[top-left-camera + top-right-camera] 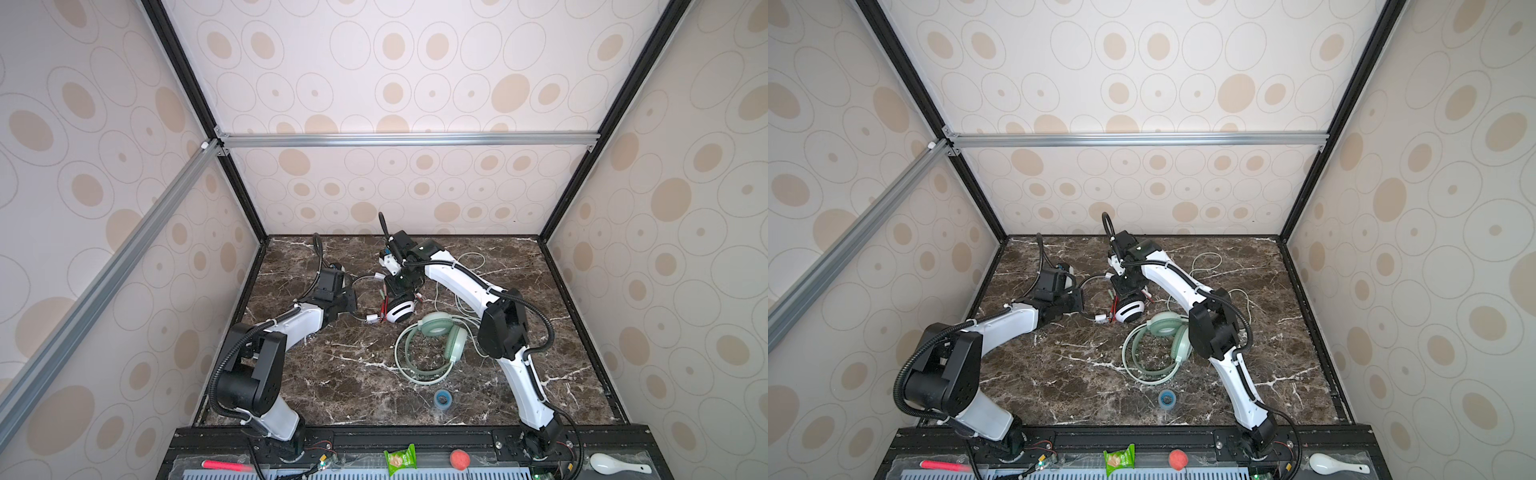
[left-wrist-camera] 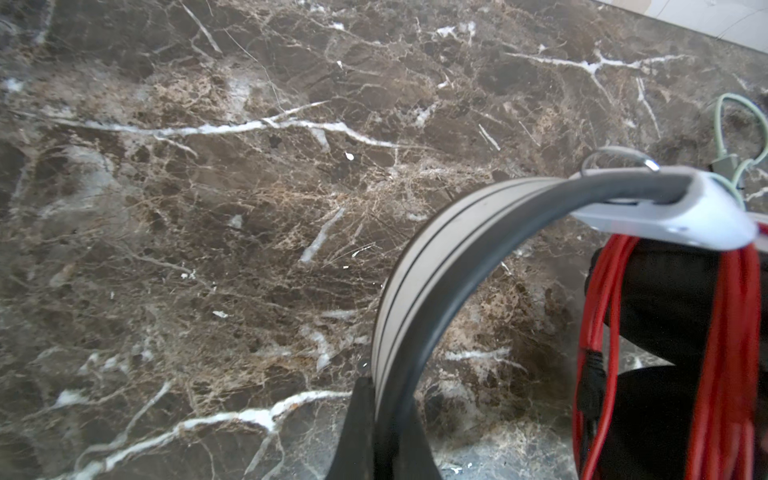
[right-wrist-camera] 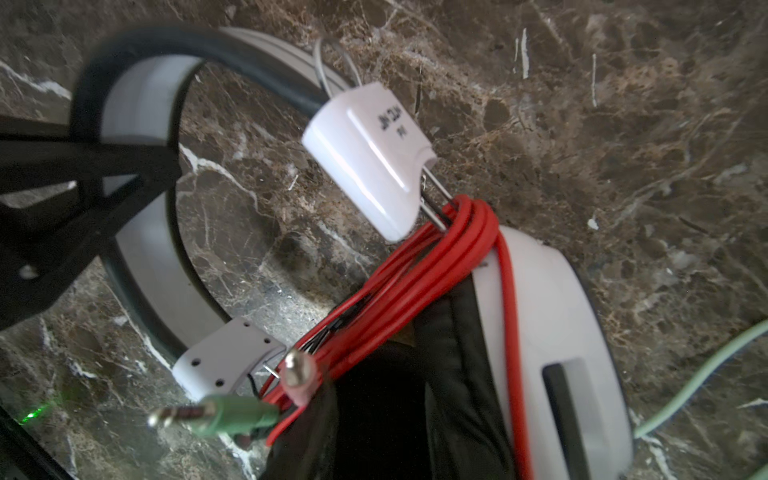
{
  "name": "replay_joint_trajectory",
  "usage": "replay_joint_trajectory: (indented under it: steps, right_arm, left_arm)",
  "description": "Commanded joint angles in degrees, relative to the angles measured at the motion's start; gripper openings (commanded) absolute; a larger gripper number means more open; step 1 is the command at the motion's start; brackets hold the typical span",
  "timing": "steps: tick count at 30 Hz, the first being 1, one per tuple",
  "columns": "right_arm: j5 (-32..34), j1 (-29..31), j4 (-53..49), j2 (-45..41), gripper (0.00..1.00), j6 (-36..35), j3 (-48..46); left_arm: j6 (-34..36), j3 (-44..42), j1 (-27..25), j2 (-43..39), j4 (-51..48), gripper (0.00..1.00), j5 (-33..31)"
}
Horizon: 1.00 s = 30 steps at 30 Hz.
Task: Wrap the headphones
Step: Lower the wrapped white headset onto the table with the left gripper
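Dark brown marble table (image 1: pixel 332 374) with white lines, under everything. Left gripper (image 2: pixel 384 415) squeezed shut on the grey band (image 2: pixel 415 270) of the white-and-black over-ear headphones (image 1: pixel 1130 309), at the back, a bit left of the middle. Right gripper (image 1: pixel 400 293) right above the white ear cup (image 1: pixel 401 312); cannot tell how wide, or if holding anything. Mint green over-ear headphones (image 1: pixel 436 336) lying flat just in front, beside the right arm, with pale green cable (image 1: pixel 397 349) looped around them and trailing to the back. Thin red cable (image 3: pixel 436 257) wound in many loops on the white-and-black pair, by the ear cups. Small blue tape roll (image 1: pixel 444 398) alone near the front. Green plug (image 3: pixel 232 415) and pink plug (image 3: pixel 299 374) poking out of the red loops.
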Motion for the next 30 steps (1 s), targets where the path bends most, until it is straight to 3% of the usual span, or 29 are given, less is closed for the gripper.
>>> replay_joint_trajectory:
  steps: [1,14,19,24,30]
  right_arm:
    - [3.7,-2.1,2.1,-4.2,0.43,1.7,-2.1]
    - [-0.9,-1.3,7.8,-7.6,0.49,3.1,-5.8]
    - [-0.1,-1.3,7.4,-8.6,0.59,2.8,-1.8]
    - [1.5,-2.9,3.7,-10.0,0.72,2.8,2.1]
    - [2.4,-5.9,7.3,-18.1,0.75,3.4,-7.0]
  left_arm:
    - [-1.5,2.5,1.8,0.4,-4.4,0.0,0.3]
    - [-6.6,4.2,3.9,2.4,-6.8,0.0,1.3]
    - [-8.5,6.0,6.7,4.7,-6.4,0.0,2.7]
    - [-9.1,12.5,9.5,10.7,-6.9,0.0,5.1]
    - [-7.3,23.3,11.3,19.5,-9.9,0.0,6.0]
